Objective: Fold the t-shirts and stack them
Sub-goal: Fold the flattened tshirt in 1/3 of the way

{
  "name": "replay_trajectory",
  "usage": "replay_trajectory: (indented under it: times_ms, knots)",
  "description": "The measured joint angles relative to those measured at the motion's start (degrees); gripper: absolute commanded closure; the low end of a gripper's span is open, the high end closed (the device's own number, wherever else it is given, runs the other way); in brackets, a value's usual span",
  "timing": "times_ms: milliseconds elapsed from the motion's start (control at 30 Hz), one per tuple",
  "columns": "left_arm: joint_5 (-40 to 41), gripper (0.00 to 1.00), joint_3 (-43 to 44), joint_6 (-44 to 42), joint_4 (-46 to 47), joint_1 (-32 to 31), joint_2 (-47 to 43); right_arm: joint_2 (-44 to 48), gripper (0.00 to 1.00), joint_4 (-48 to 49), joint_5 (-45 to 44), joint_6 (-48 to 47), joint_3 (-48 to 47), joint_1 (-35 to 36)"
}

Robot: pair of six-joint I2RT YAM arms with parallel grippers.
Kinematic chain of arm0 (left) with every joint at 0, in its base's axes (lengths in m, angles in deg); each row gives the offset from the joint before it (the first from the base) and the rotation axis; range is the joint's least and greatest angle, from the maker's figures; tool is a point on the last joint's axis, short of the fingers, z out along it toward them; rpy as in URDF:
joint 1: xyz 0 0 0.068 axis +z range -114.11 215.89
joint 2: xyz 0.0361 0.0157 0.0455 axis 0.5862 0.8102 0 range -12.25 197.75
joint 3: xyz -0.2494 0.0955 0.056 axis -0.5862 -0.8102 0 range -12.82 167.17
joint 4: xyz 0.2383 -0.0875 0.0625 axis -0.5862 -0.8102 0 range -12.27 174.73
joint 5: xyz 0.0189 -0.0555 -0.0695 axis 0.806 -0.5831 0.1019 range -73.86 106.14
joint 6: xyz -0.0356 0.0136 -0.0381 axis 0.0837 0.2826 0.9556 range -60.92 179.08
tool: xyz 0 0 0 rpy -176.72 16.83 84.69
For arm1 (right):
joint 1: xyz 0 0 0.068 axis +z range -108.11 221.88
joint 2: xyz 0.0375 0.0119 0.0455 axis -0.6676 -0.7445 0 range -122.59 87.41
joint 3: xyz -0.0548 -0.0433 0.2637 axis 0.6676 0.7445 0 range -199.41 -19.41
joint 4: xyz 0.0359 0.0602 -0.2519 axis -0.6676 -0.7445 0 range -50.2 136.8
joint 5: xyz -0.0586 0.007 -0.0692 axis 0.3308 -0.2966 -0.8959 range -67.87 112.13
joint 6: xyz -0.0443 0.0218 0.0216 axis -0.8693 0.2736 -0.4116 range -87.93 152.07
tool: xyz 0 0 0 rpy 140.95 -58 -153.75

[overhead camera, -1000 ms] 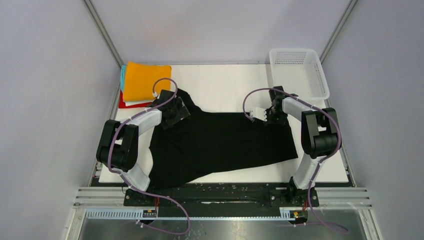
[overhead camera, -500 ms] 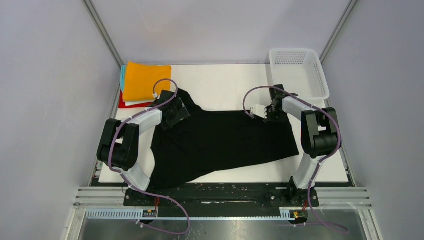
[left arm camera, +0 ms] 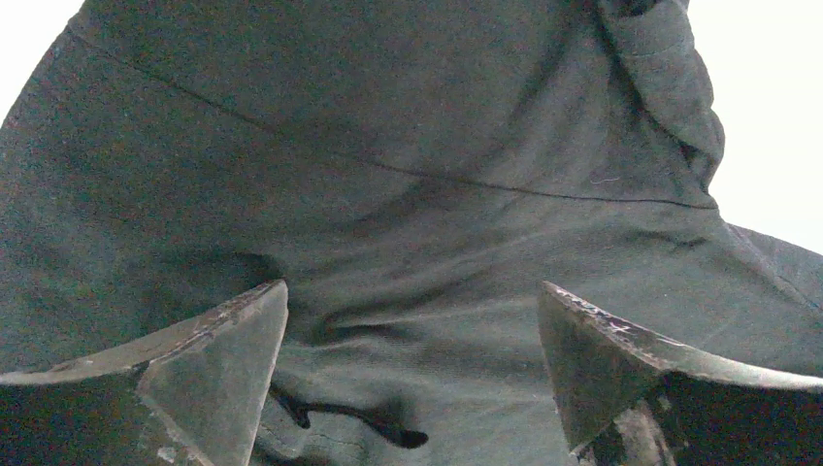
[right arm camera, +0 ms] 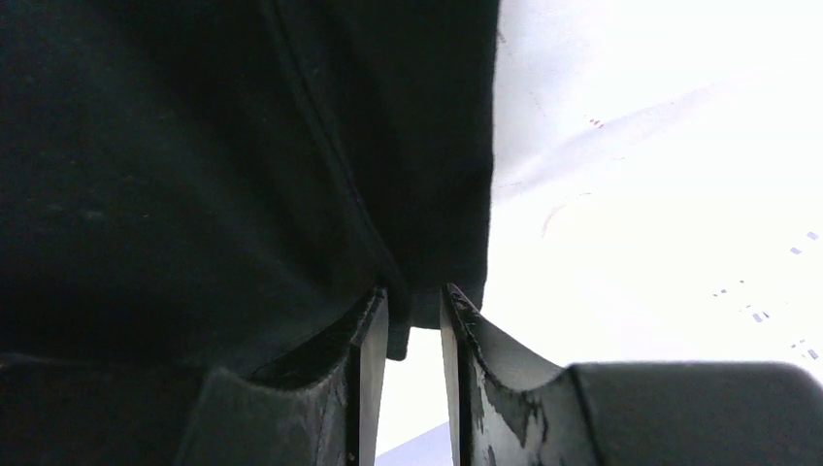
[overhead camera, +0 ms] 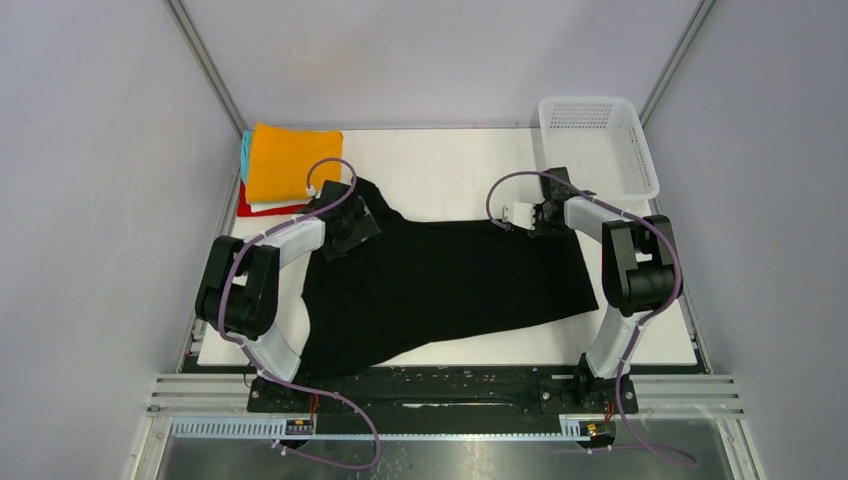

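Observation:
A large black t-shirt [overhead camera: 440,280] lies spread across the white table, with its upper part bunched at the left. My left gripper [overhead camera: 345,228] hovers over that bunched part, open wide, and dark wrinkled cloth [left arm camera: 408,194] fills the space under its fingers [left arm camera: 412,285]. My right gripper [overhead camera: 543,222] is at the shirt's far right edge. Its jaws [right arm camera: 415,289] stand a narrow gap apart, open, and the shirt's hem [right arm camera: 393,320] hangs loosely between the tips. Folded shirts are stacked at the far left: orange [overhead camera: 285,160] on top, with white [overhead camera: 265,207], red [overhead camera: 245,207] and teal [overhead camera: 245,155] edges showing.
A white mesh basket [overhead camera: 598,140] stands at the far right corner, just behind the right arm. White table [overhead camera: 450,180] shows between the stack and the basket. Grey walls close in both sides, and a metal rail runs along the near edge.
The right gripper's jaws have parted from nearly shut to a narrow gap. It has also shifted slightly toward the far edge of the shirt. The left arm has not moved.

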Motion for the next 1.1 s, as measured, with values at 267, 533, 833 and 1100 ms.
replay_trajectory:
  times_ms: [267, 533, 833, 1100]
  knots:
    - [0.0, 0.01, 0.0, -0.04, -0.02, 0.0, 0.2, -1.64, 1.0, 3.56, 0.07, -0.33, 0.07, -0.04]
    - [0.11, 0.01, 0.35, -0.15, -0.87, -0.37, 0.2, -1.9, 1.0, 3.04, 0.46, 1.36, -0.33, -0.09]
    - [3.08, 0.01, 2.95, -2.16, -4.98, -6.54, -2.32, -1.33, 1.0, 8.09, -0.17, 4.17, 0.66, -0.11]
    - [-2.08, 0.01, 3.21, -4.74, -5.42, -14.05, -4.11, -1.33, 1.0, 11.06, 0.5, 5.27, 1.01, -0.15]
